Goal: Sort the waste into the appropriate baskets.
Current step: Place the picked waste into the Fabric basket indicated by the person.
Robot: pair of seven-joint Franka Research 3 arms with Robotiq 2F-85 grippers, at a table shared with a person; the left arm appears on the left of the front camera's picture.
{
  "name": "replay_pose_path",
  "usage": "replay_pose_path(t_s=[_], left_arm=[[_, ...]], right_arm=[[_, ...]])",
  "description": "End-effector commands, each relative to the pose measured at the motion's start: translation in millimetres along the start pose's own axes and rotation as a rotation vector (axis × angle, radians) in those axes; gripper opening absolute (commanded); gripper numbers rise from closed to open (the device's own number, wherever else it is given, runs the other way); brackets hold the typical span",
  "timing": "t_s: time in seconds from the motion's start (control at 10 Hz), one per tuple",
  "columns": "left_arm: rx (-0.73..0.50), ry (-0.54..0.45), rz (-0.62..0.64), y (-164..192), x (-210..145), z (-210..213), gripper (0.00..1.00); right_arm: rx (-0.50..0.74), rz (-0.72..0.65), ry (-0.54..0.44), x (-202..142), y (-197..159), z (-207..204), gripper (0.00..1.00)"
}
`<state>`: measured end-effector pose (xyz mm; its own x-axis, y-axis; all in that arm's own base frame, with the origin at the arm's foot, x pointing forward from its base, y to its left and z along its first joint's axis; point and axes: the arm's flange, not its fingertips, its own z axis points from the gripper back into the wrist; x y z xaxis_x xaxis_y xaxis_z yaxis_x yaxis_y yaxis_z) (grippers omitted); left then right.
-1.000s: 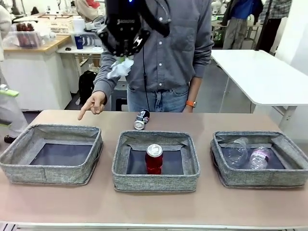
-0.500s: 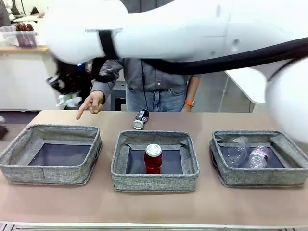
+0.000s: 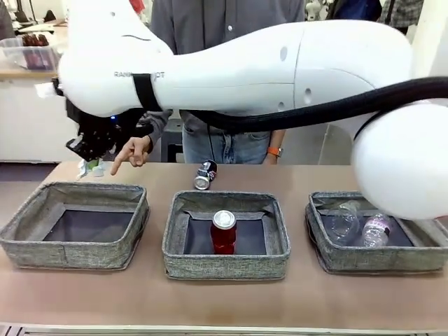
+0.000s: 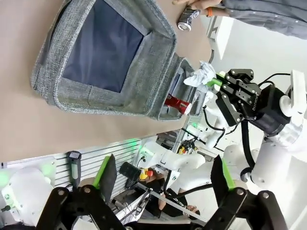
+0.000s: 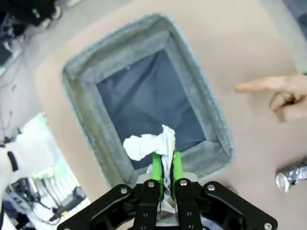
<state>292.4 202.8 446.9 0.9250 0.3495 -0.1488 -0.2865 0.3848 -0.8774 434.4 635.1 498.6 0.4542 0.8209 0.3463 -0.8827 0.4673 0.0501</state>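
In the right wrist view, the right claw (image 5: 163, 168) at bottom centre was clenched on the crumpled white paper wad (image 5: 149, 143) above the left basket (image 5: 86, 115). The left claw (image 4: 163, 173) hung released. Farther off, at the right edge, the person's hand (image 5: 283, 95) pointed.

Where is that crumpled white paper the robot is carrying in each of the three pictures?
Front view: the paper hangs at far left, under the right tool, above the left basket's far rim.
Left wrist view: paper upper right, at that tool's green tips.
Right wrist view: paper low centre, pinched in the tool.
Shared landmark: the empty left basket.
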Motion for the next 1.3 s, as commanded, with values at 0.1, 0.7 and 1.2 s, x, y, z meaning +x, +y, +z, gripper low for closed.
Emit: replay_pose_path(t_s=[0.1, 0.7, 1.2], left_arm=[[0.000, -0.009, 0.000, 1, 0, 1, 1.00], [0.000, -0.009, 0.000, 1, 0, 1, 1.00], [-0.025, -0.009, -0.039, -13, -8, -11, 1.00]], right_arm=[[0.052, -0.019, -0.023, 6, -8, 20, 0.36], [0.083, -0.050, -0.026, 5, -13, 25, 1.00], [0.084, -0.186, 0.135, -23, -34, 75, 1.00]])
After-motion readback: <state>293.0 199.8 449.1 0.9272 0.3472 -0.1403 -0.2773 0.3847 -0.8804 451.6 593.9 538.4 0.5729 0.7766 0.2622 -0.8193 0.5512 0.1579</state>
